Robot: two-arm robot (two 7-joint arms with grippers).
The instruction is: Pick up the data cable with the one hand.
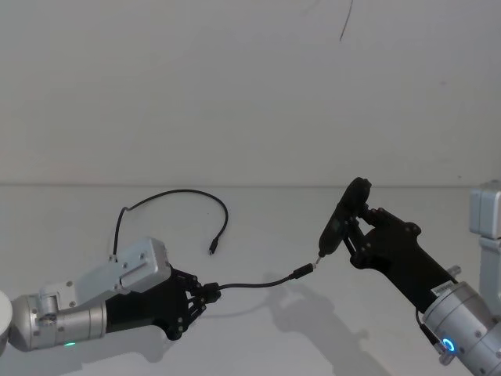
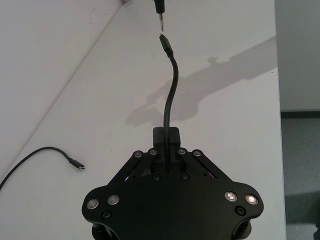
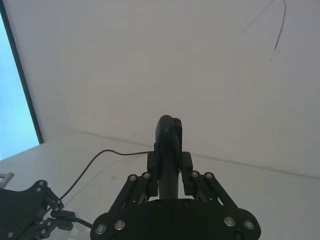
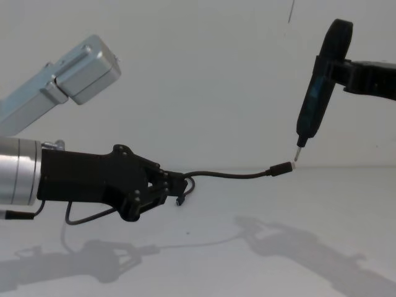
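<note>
My left gripper (image 1: 210,292) (image 2: 166,136) (image 4: 177,180) is shut on the data cable (image 1: 258,283) (image 2: 173,85) (image 4: 229,175), holding it above the white table (image 1: 258,345). A short stretch sticks out past the fingers to a plug (image 1: 301,272) (image 4: 280,169). The rest loops back over the table to the other plug (image 1: 213,249) (image 2: 77,165). My right gripper (image 1: 362,225) (image 3: 170,167) is shut on a black pen-shaped tool (image 1: 344,213) (image 4: 315,93). Its metal tip (image 2: 161,20) hangs just beyond the raised plug.
A pale grey link of my right arm shows at the right edge. A white rounded object (image 1: 2,317) shows at the left edge. A white wall rises behind the table, with a thin dark line (image 1: 345,22) hanging high on it.
</note>
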